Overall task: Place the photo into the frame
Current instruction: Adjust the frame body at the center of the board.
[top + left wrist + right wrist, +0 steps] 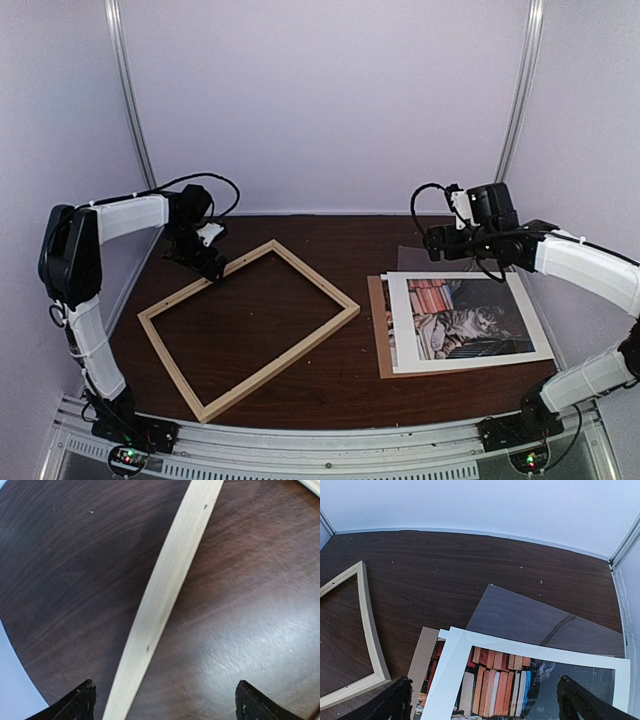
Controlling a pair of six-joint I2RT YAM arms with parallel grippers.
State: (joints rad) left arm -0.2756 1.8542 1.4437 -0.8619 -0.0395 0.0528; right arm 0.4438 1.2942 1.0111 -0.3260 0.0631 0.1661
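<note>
View from above and from both wrists. I count one frame (pixel 283 362), one photo (pixel 468 320), one brown backing board (pixel 378 330), one clear sheet (pixel 520 615) and two arms.

(a) The frame, thin pale wood, lies flat and skewed on the left half of the dark table (pixel 330 235).

(b) The photo lies face up at the right, well apart from the frame: a grey tabby beside red-orange books, with a wide white border. It rests on the board and overlaps the clear sheet. I see the edge of another printed sheet under it.

(c) The left gripper (pixel 213 266) hangs over the frame's far-left strip, jaws wide apart and empty.

(d) The right gripper (pixel 435 243) hangs by the photo's far edge, jaws likewise spread and empty.
</note>
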